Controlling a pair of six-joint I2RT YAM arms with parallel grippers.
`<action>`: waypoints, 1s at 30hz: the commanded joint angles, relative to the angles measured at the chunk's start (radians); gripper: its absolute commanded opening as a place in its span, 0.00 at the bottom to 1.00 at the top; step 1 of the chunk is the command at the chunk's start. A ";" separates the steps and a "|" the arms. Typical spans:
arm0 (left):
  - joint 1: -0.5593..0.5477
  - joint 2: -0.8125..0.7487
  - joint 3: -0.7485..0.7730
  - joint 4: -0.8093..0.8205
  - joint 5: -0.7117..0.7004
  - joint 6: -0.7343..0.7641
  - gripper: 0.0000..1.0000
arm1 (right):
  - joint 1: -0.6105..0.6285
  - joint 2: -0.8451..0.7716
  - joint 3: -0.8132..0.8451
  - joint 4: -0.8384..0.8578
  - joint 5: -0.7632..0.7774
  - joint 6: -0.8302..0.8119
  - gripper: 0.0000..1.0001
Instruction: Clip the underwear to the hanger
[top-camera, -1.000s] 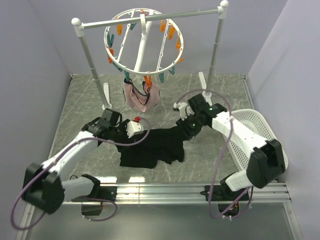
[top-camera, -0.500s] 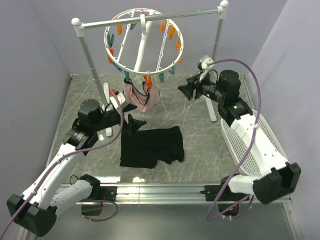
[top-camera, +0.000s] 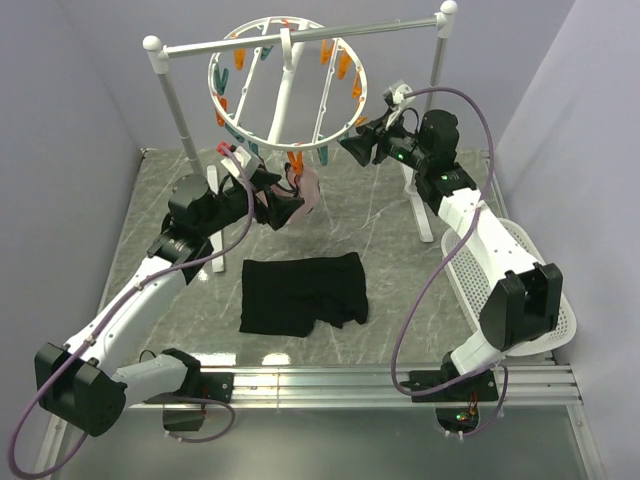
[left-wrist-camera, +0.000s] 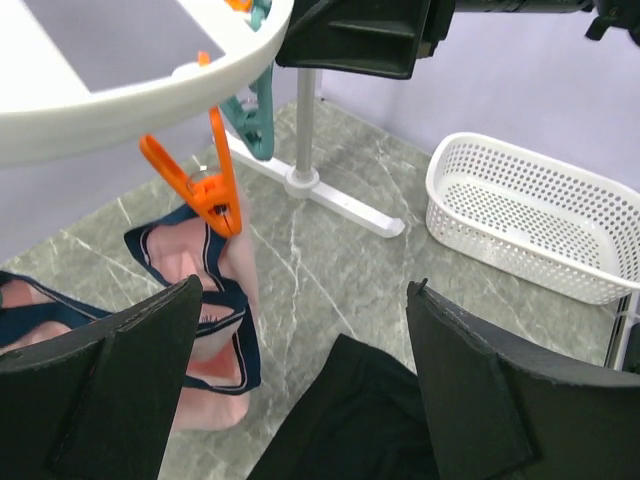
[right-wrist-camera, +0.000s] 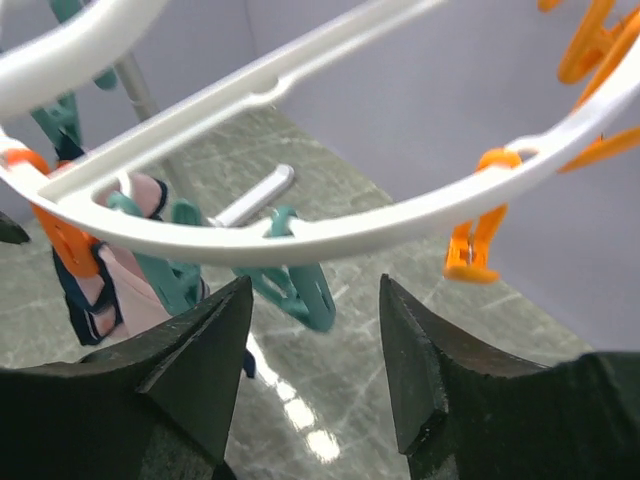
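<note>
One black underwear (top-camera: 303, 293) spread flat, slightly rumpled, one white hanger (top-camera: 212, 80), one pink garment (left-wrist-camera: 230, 290) clipped on, left gripper (left-wrist-camera: 305, 290) and right gripper (right-wrist-camera: 315, 290) held agape, empty

Black underwear (top-camera: 303, 293) lies flat below the hanging white hanger (top-camera: 287, 85).

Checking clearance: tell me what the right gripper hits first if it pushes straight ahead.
Likely the hanger rim, dead ahead of the right gripper; depth is unclear.
</note>
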 joint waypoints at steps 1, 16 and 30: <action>-0.003 -0.009 0.049 0.055 -0.015 -0.034 0.89 | 0.003 0.002 0.064 0.115 -0.052 0.053 0.60; -0.003 -0.067 0.047 -0.017 -0.032 -0.071 0.87 | 0.051 -0.063 0.027 0.047 -0.044 0.024 0.00; -0.009 -0.115 0.044 0.005 -0.049 -0.080 0.74 | 0.144 -0.197 -0.057 -0.022 -0.028 0.087 0.00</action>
